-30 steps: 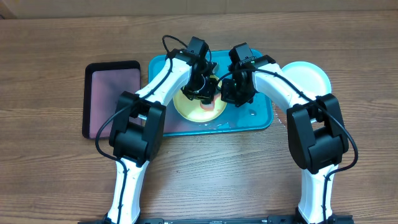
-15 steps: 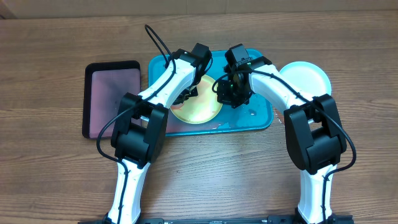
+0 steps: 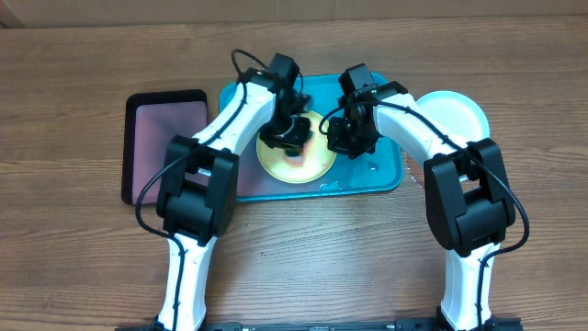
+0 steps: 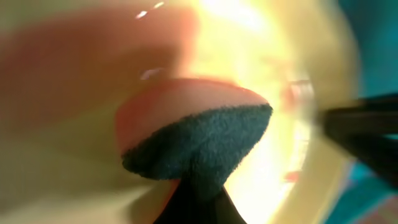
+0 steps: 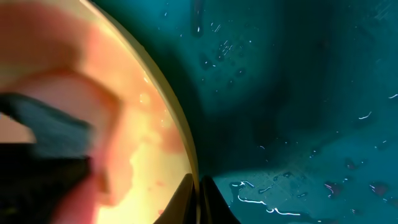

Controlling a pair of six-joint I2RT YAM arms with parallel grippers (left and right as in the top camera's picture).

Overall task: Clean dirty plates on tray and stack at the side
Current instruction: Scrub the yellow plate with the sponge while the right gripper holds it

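A yellow-green plate (image 3: 310, 167) with reddish smears lies on the turquoise tray (image 3: 378, 175). My left gripper (image 3: 288, 138) is shut on a pink sponge with a dark scrub face (image 4: 199, 140) and presses it on the plate (image 4: 280, 93). My right gripper (image 3: 343, 140) is shut on the plate's right rim; in the right wrist view its fingers (image 5: 198, 198) pinch the rim of the plate (image 5: 146, 143). A pale aqua-white plate (image 3: 452, 115) rests on the table right of the tray. I cannot tell whether another plate lies under it.
A smaller black tray with a pinkish inside (image 3: 165, 142) lies left of the turquoise tray. The tray floor (image 5: 298, 93) is wet with droplets. The wooden table (image 3: 303, 257) runs to the front, between the two arm bases.
My left gripper moved with the sponge from the plate's left side back to its upper middle. My right gripper stayed on the plate's rim, shifting only slightly.
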